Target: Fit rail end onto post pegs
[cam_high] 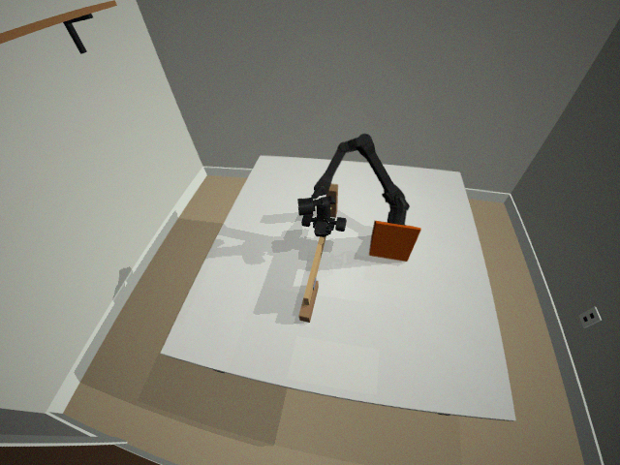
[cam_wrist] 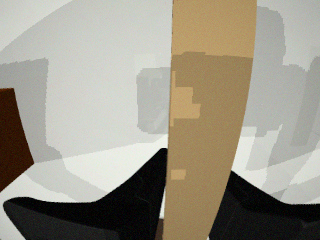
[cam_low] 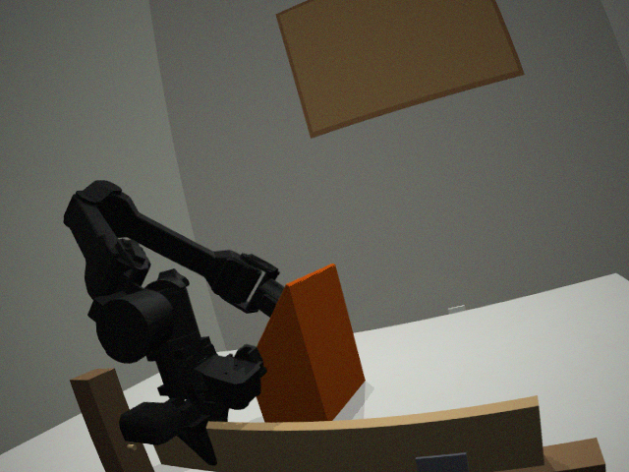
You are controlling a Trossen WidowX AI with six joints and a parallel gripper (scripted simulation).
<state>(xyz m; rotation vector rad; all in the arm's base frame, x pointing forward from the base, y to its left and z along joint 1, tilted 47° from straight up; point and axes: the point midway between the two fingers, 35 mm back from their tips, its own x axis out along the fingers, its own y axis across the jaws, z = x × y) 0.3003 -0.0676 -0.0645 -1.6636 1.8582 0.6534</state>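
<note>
The light wooden rail (cam_high: 314, 270) (cam_low: 375, 439) (cam_wrist: 210, 100) stands on edge and looks roughly level. My gripper (cam_high: 322, 234) (cam_wrist: 181, 154) is shut on the rail near its post end, one finger on each side. The brown post (cam_high: 334, 188) (cam_low: 101, 416) stands beyond that end. One peg (cam_low: 131, 446) shows on the post, with a small gap between it and the rail end; the other peg is hidden behind the gripper. The rail's far end is over the footboard block (cam_high: 305, 314) (cam_low: 576, 450), at the blue-grey bracket (cam_low: 440, 462). The bracket's seat and the rail's holes are hidden.
An orange wedge-shaped block (cam_high: 394, 241) (cam_low: 330, 345) stands beside the rail, in front of the arm's base. Its edge also shows at the left of the wrist view. The white table (cam_high: 425, 325) (cam_low: 483, 366) lies under everything, with arm shadows across it.
</note>
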